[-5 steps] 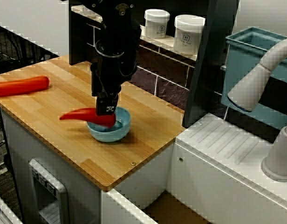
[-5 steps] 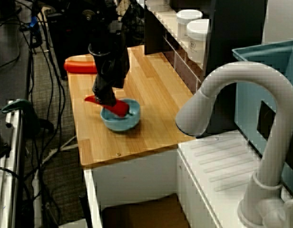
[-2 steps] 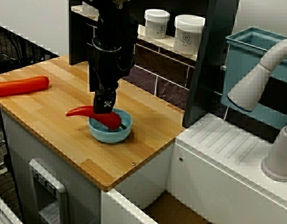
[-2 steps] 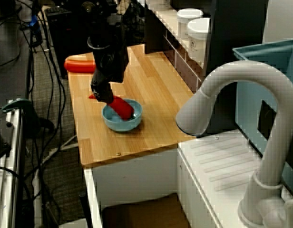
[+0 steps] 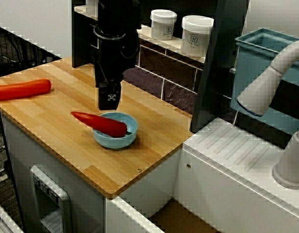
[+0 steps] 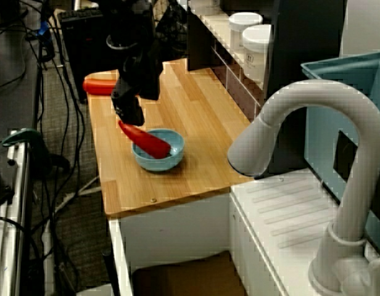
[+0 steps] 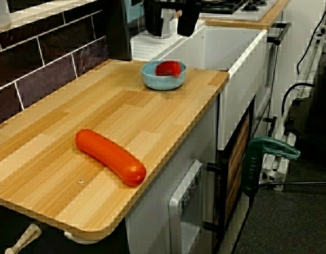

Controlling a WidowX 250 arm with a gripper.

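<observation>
The gripper [image 5: 109, 101] is hovering just above the bowl [image 5: 131, 130], over its far rim, touching nothing. In the view along the counter its fingers [image 7: 186, 16] are standing spread apart, gripping nothing. The pepper [image 5: 102, 124] is lying across the bowl, thick end resting inside, thin tip jutting out over the rim. The sausage [image 5: 21, 89] is lying on the counter [image 5: 62, 141], well apart from the bowl. Two jars [image 5: 163, 24] are sitting on the shelf [image 5: 174, 43] behind the bowl.
</observation>
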